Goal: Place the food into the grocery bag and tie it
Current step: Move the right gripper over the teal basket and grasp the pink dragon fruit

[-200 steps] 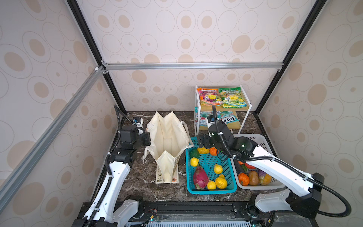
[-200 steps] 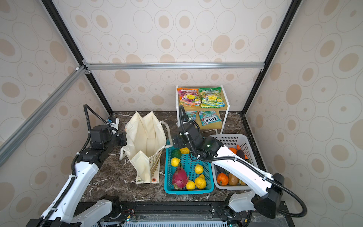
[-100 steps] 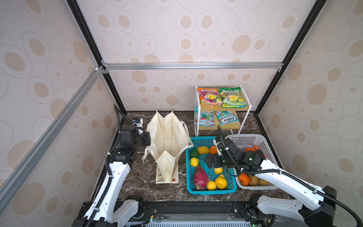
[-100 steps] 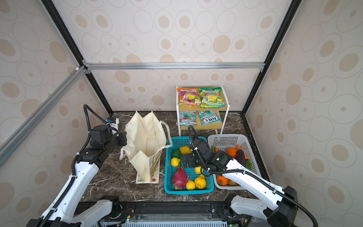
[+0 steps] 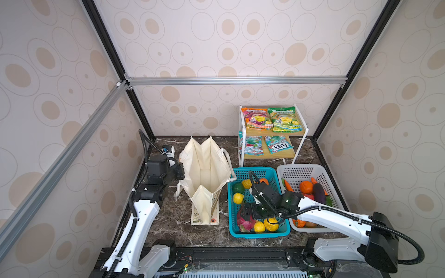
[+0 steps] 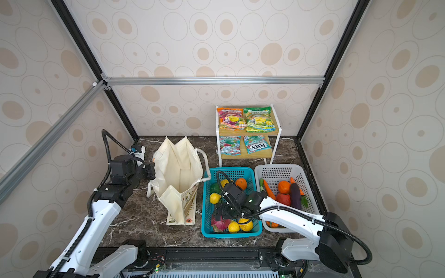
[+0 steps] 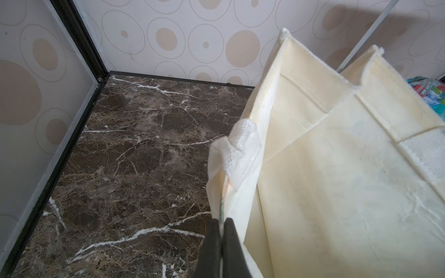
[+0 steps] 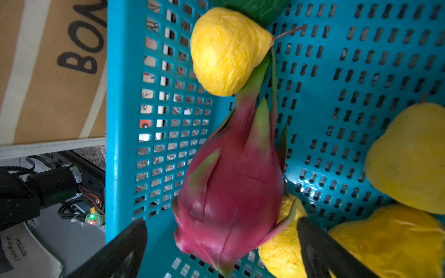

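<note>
Marble tabletop, nothing packed yet by my reading: left gripper (image 7: 221, 223) pinches the rim of the grocery bag (image 5: 204, 168), centre-left, right gripper (image 8: 221, 221) gapes around the dragon fruit (image 8: 231, 187) in the teal basket (image 5: 258, 234), lower middle; loading and tying remain.

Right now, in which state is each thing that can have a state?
bag: upright, mouth open, no food visible inside.
left gripper: fingers shut on the bag's rim.
right gripper: fingers open, one either side of the dragon fruit.
dragon fruit: lying in the teal basket, not gripped.
snack packets: lying flat on the shelf, top and lower levels.
</note>
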Robot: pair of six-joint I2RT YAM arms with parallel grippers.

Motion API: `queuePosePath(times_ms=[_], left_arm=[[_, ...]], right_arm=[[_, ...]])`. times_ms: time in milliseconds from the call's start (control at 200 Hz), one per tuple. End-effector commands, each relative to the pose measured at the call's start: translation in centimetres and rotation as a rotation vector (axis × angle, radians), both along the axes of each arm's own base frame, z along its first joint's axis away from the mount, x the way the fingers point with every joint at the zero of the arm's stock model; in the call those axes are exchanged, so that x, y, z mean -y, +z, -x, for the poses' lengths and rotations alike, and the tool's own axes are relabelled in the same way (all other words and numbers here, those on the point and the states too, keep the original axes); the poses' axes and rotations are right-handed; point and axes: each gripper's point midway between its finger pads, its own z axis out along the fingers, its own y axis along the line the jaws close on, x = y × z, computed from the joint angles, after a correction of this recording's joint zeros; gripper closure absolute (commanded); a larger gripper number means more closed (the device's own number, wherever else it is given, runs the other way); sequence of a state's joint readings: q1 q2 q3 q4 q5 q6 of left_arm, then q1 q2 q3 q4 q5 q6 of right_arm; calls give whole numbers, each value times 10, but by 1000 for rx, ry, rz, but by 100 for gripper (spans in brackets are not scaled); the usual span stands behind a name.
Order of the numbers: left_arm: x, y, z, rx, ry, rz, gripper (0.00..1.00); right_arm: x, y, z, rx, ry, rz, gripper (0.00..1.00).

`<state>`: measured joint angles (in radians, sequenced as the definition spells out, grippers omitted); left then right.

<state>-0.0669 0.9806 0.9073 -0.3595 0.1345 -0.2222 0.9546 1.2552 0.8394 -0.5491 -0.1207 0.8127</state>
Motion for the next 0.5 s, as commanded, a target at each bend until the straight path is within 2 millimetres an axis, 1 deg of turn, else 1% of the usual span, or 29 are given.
queuePosePath(times_ms=[0,70,220,290,385,495], left_arm=[[3,-2,6,-19,-11,26,100],[3,-1,6,-18,-14,30,100],[3,-2,7,-18,-13,30,100],[3,-1,7,-14,-12,33,100],[4,-1,7,-12,-13,35,100],[3,0,7,-11,-10,28,100]], right_arm=[[-7,-12,5,-48,-30,-31,0],[-6,-19,5,-63,-43,-17,0],[8,-38,-1,-44,-74,83,0],[9,-39,-6,-23,-76,108,1],[12,-39,-12,8,-76,141,7],[22,-35,-21,65,-66,210,13]])
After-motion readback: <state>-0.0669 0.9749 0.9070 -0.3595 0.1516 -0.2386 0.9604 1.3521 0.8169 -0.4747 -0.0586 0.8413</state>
